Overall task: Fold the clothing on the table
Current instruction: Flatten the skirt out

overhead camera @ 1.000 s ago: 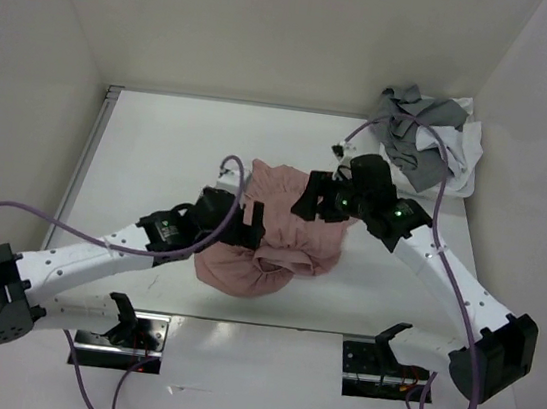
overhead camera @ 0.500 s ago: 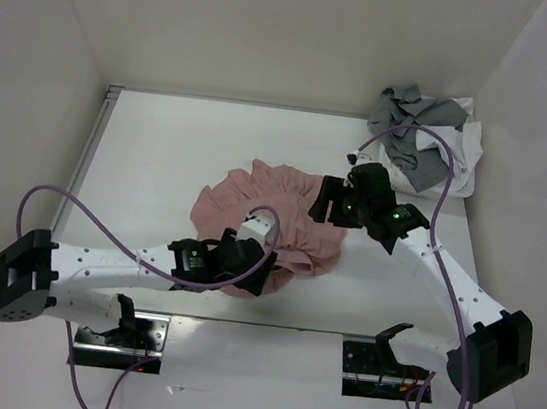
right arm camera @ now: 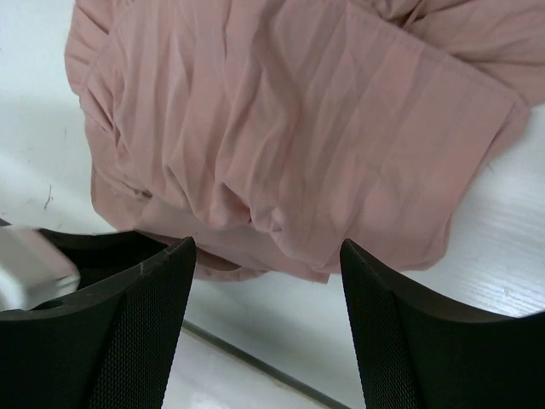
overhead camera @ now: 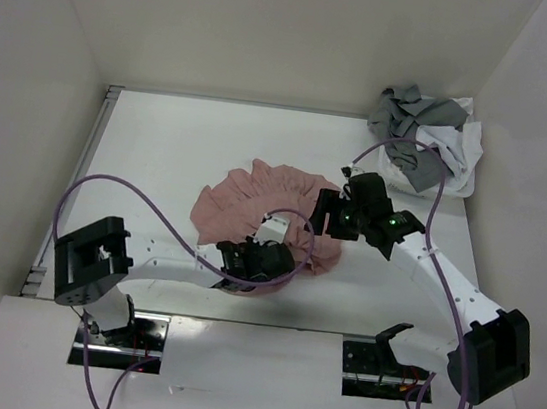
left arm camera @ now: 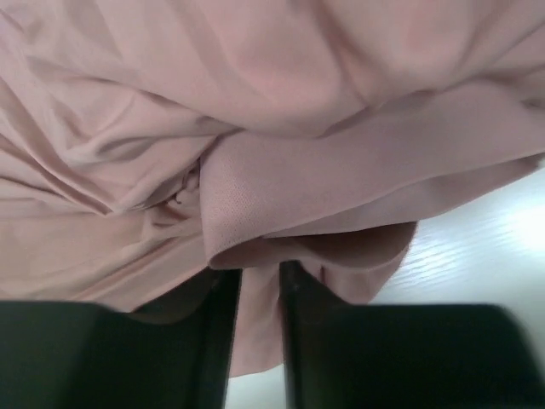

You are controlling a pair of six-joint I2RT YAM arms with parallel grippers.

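Pink clothing lies bunched, unfolded, on the surface. Left claw is narrowed on a hem fold between its jaws; right claw hangs wide just above it. Folding barely begun.

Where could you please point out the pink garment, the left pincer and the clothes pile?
pink garment (overhead camera: 244, 201), top view, its ruffled left part.
left pincer (left arm camera: 260, 279), left wrist view, midway between its fingertips.
clothes pile (overhead camera: 435, 113), top view, a grey fold.

Crumpled clothing lies under left hand and right hand.
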